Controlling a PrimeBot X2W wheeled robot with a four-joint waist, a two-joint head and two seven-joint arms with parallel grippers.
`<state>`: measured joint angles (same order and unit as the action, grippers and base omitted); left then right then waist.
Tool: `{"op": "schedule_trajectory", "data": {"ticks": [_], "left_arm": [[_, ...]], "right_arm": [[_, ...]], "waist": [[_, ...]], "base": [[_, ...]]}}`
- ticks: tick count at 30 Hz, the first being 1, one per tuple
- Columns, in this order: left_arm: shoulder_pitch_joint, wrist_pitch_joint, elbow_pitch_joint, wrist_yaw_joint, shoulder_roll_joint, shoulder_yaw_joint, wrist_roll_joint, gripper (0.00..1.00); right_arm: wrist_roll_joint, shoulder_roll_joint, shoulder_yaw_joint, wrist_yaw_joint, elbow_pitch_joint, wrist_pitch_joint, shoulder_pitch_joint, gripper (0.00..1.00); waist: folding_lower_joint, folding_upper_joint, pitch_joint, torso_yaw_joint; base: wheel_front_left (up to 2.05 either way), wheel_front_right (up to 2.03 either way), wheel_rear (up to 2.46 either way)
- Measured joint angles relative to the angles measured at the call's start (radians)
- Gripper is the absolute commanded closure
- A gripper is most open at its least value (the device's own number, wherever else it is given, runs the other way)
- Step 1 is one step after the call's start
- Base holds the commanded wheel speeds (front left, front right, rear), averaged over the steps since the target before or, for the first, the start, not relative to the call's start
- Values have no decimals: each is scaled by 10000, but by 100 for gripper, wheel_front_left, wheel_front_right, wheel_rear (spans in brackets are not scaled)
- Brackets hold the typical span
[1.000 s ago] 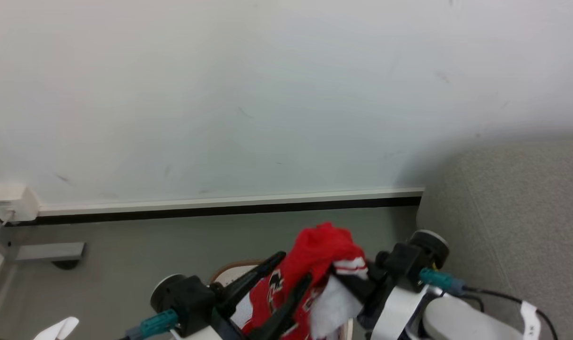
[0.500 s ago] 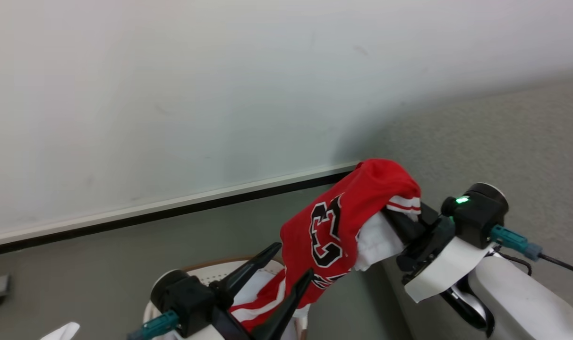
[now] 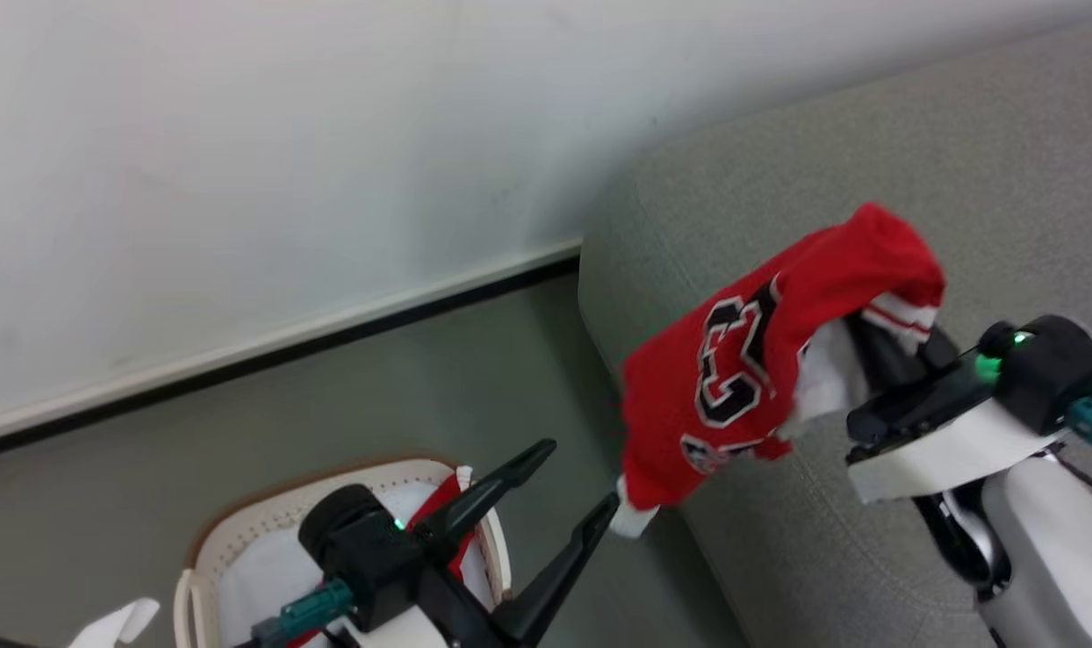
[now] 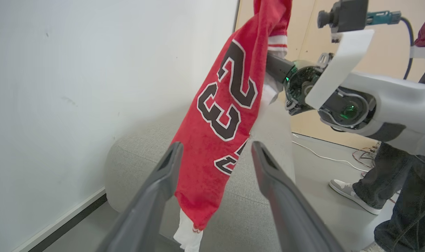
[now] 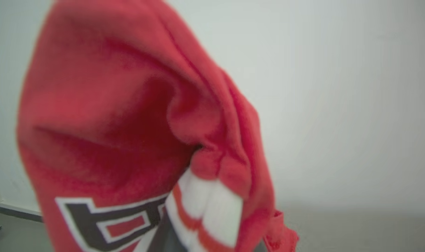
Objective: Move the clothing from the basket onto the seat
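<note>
Raised right claw (image 3: 870, 337) grips jersey (image 3: 735, 378) (left claw (image 3: 577, 477) splayed, low)

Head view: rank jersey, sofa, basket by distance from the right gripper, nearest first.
1. The jersey: clamped in the right gripper, hanging to its left.
2. The sofa: directly under and behind the gripper.
3. The basket: on the floor at lower left, past the sofa's end.

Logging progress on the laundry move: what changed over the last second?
The right hand, shut on the number 23 jersey, carried it up from the basket and rightward toward the seat. The head camera turned with it. The left hand stayed open near the basket.
</note>
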<state>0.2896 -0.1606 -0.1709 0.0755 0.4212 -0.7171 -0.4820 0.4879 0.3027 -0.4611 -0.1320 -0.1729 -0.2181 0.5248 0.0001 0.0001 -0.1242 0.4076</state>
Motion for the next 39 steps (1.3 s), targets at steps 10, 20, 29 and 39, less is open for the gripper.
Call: {"op": "schedule_trajectory", "data": {"ticks": [10,20,29,39], "left_arm": [[1279,36,-483,378,573,-119,334,0],[2647,-476,-617,489,976,-151,297,0],[3261,-872,-485,516,861,-100,125,0],[2731,-1024,364,497,773,309,-157,0]], "right_arm": [[-2922,-1687,5218,0,221,650,1935,100],[-6711,-1822,10537,0,-265,2008,6183,100],[-9774,-2153,13887,0,-1204,2339,7426,100],[-10564,-2554,14772,0,-4220,1212,6722,0]], "waist": [[2,-1,-2101,-405],[2,-1,-4246,-1579],[1,-1,-5922,-2790],[1,-1,-5989,-3403]], "base": [[0,0,0],[0,0,0],[0,0,0],[0,0,0]]}}
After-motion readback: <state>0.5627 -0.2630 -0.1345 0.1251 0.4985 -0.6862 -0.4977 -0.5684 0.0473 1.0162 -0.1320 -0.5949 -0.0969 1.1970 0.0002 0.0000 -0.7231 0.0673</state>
